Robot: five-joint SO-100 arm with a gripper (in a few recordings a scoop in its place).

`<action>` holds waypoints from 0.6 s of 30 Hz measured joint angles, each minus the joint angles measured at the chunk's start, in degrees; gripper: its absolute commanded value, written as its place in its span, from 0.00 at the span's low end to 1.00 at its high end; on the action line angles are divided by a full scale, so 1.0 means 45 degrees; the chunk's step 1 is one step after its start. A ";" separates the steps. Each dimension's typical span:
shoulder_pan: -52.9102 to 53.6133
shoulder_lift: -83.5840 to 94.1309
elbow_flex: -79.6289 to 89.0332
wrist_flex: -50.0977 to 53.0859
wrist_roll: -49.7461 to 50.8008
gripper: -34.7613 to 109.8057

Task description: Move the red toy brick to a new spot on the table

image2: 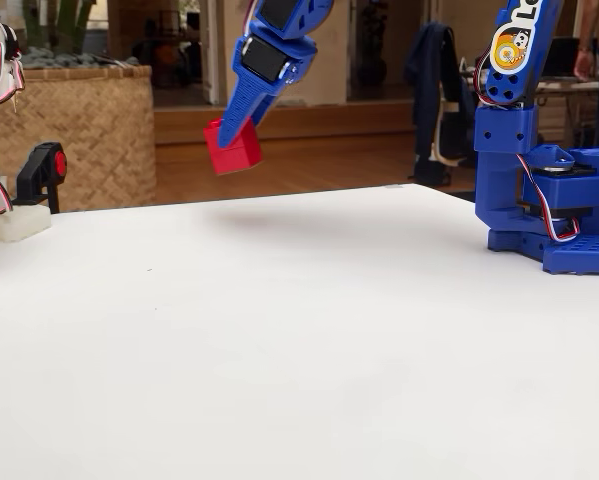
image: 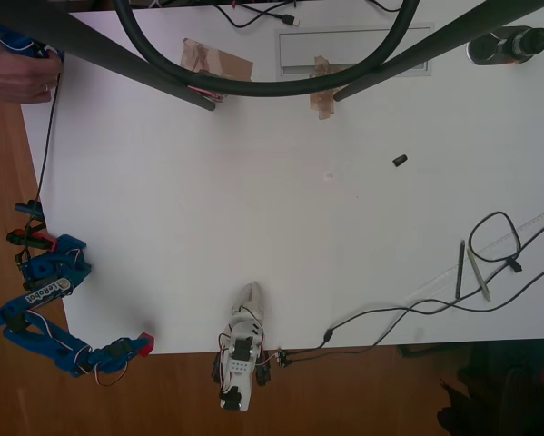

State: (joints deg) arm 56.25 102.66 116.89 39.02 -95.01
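Observation:
The red toy brick [image2: 232, 147] hangs well above the white table [image2: 279, 330], pinched at the tip of my blue gripper [image2: 230, 133], which points down and to the left in the fixed view. Its shadow lies faintly on the tabletop below. In the overhead view the red toy brick [image: 146, 342] sits at the end of my gripper [image: 137, 345], over the bottom-left corner of the table [image: 299, 236], close to the lower edge. My blue arm's base [image: 49, 272] stands at the table's left edge.
A white arm [image: 242, 341] rests at the table's lower edge, right of the brick. A small black piece [image: 400, 161], two pens [image: 471, 270] and a black cable [image: 408, 313] lie on the right side. Black stand legs and a ring [image: 253, 86] cross the top.

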 measured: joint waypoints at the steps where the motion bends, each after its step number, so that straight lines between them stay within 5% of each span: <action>1: 0.0645 -0.0195 0.0000 0.0000 -0.0195 0.24; 12: 0.4805 -0.1152 0.1191 -0.1211 -0.1602 0.24; 18: 0.5156 -0.1152 0.1699 -0.1465 -0.1738 0.38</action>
State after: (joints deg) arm 79.45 97.47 124.54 32.43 -102.83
